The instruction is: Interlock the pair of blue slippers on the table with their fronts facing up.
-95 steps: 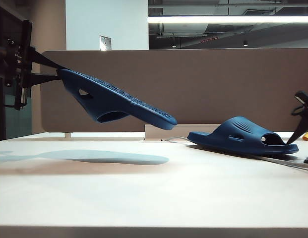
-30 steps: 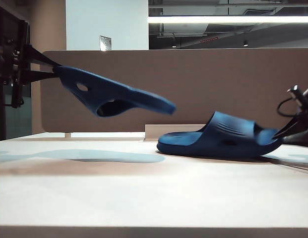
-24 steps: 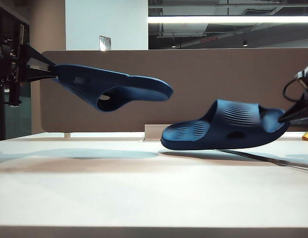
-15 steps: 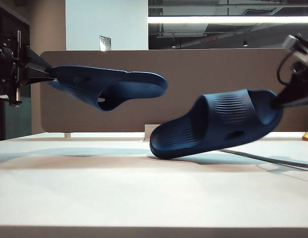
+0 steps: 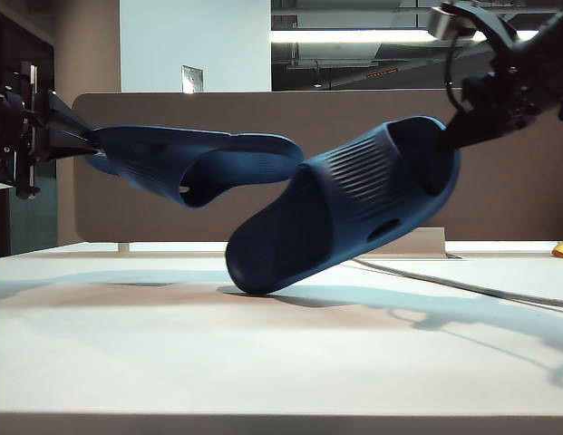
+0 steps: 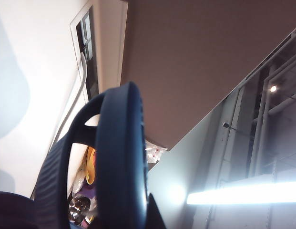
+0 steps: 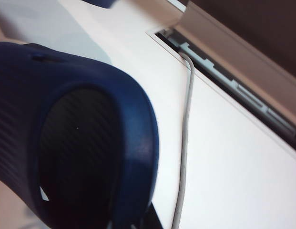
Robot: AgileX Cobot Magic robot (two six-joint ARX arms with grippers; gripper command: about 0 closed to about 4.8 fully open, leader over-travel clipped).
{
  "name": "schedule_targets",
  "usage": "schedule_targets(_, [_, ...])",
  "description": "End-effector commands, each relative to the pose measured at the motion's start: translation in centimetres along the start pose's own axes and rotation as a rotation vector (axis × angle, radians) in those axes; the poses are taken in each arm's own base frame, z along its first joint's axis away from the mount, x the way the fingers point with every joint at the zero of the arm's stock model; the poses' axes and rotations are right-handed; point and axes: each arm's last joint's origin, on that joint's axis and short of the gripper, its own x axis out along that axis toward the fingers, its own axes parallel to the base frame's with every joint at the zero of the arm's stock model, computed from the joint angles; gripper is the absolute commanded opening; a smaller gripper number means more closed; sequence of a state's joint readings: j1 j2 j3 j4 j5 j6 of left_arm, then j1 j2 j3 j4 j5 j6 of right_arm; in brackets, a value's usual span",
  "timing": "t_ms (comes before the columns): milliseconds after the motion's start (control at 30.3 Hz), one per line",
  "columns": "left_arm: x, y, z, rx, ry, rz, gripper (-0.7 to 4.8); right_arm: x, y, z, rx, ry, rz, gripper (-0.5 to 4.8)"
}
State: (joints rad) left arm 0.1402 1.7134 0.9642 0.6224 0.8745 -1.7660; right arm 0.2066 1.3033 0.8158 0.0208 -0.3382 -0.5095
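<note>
The left gripper (image 5: 82, 143), at the far left of the exterior view, is clamped on the toe end of a dark navy-blue moulded foam slide sandal (image 5: 195, 163). That left slipper hangs well above the table, roughly level, its heel end pointing toward the middle and its wide strap with an oval vent hanging on the lower side. In the left wrist view the same slipper (image 6: 117, 162) fills the foreground edge-on, rising away from the camera.

The right gripper (image 5: 458, 136), high at the upper right of the exterior view, is closed on the toe end of the matching navy-blue foam slide sandal (image 5: 349, 204). This right slipper tilts steeply, toe up, heel down close to the tabletop; whether the heel touches cannot be told. Its ribbed strap faces the camera. Its upper part overlaps the heel of the left slipper in the exterior view; contact cannot be judged. The right wrist view shows its dark interior (image 7: 76, 143).

Below lies the broad pale cream matte table (image 5: 281, 362), crossed by a thin grey cable (image 7: 183, 157). Behind stands a brown partition panel (image 5: 263, 113).
</note>
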Motion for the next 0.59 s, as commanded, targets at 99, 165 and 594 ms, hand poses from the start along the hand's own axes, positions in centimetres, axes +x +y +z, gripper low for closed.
schedule_targets(99, [0.0, -0.3, -0.2, 0.018, 0.033, -0.005, 0.25, 0.1, 1.5, 1.1, -0.130, 0.017, -0.040, 0.10])
schedule_targets(165, [0.0, -0.2, -0.2, 0.017, 0.038, -0.003, 0.25, 0.1, 2.0, 1.6, -0.186, 0.014, -0.064, 0.08])
schedule_targets(594, [0.0, 0.1, -0.2, 0.015, 0.044, 0.021, 0.26, -1.9, 2.2, 4.2, -0.169, -0.089, -0.247, -0.01])
